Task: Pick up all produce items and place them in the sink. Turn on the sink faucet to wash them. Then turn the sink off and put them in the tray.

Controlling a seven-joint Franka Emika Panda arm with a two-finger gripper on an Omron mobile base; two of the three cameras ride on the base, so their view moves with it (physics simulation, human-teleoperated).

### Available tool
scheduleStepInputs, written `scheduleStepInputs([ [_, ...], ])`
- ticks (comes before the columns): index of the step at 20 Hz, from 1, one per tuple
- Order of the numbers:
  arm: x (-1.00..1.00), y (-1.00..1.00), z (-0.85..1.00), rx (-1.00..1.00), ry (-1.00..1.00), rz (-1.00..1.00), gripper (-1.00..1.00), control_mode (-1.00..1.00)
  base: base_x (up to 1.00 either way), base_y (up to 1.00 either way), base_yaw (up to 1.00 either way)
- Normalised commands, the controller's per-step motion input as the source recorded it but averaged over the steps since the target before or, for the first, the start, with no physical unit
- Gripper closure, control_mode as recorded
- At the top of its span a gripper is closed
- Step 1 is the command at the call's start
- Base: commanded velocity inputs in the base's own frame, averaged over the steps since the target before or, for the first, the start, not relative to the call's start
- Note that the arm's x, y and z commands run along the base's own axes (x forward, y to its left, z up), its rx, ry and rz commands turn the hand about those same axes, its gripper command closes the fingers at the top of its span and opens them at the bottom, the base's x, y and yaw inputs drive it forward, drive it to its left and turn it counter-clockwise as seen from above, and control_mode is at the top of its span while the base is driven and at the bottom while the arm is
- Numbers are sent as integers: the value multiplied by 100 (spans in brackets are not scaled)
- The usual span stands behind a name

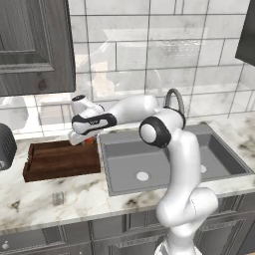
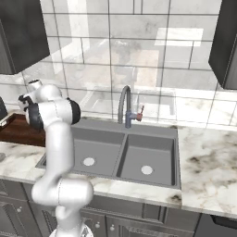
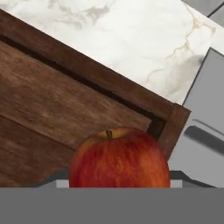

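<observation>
- Marble counter (image 1: 45, 199), tray (image 1: 55, 159) at left of frame.
- Tool (image 1: 82, 139) grips the apple (image 3: 119, 159), hanging over the tray's sink-side corner.

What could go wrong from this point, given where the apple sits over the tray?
1. The apple hangs over the far corner of the tray, close to its raised rim; released here, it may roll or bounce onto the marble counter.
2. The sink edge lies right beside that corner, so a stray apple could drop back into the basin.
3. The hand is low over the tray; descending further might knock the rim and shift the tray.
</observation>
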Motion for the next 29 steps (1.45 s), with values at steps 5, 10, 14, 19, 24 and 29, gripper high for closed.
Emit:
scheduleStepInputs([
  [5,13,26,-35,-5,0,0,100,-100,0,0,0],
  [10,0,11,-27,-5,0,0,100,-100,0,0,0],
  [14,0,7,-19,-2,0,0,100,-100,0,0,0],
  [19,0,7,-23,-1,0,0,100,-100,0,0,0],
  [24,-11,8,-15,0,1,0,100,-100,0,0,0],
  [29,-9,5,-19,0,0,0,100,-100,0,0,0],
])
